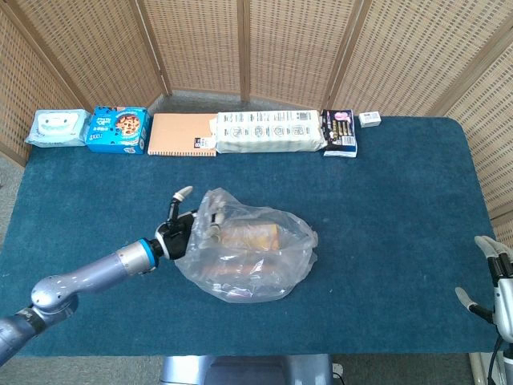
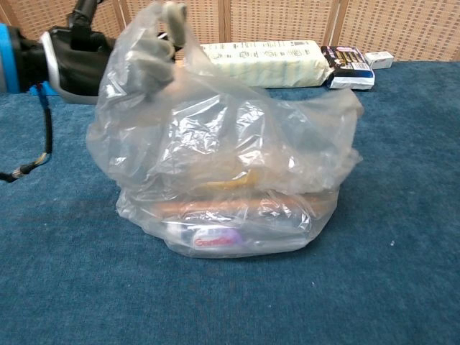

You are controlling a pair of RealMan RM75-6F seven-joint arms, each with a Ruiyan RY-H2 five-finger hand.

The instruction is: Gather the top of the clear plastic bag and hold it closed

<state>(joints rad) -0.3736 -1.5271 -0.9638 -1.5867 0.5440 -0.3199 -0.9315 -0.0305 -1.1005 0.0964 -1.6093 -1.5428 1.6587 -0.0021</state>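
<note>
The clear plastic bag (image 1: 244, 253) stands mid-table with snack packets inside; a white and purple packet (image 2: 215, 241) lies at its bottom. My left hand (image 1: 180, 228) is at the bag's upper left corner. In the chest view its fingers (image 2: 154, 50) show through the plastic, hooked into the bag's top edge (image 2: 165, 21), which is lifted up and to the left. The bag (image 2: 230, 158) bulges tall, and its mouth is not bunched together. My right hand (image 1: 495, 282) hangs off the table's near right corner, fingers apart and holding nothing.
Along the table's far edge lie a wet-wipes pack (image 1: 56, 127), a blue cookie box (image 1: 119, 129), an orange notebook (image 1: 183, 134), a long white package (image 1: 270, 131), a dark packet (image 1: 340, 132) and a small white box (image 1: 369, 119). A wicker screen stands behind.
</note>
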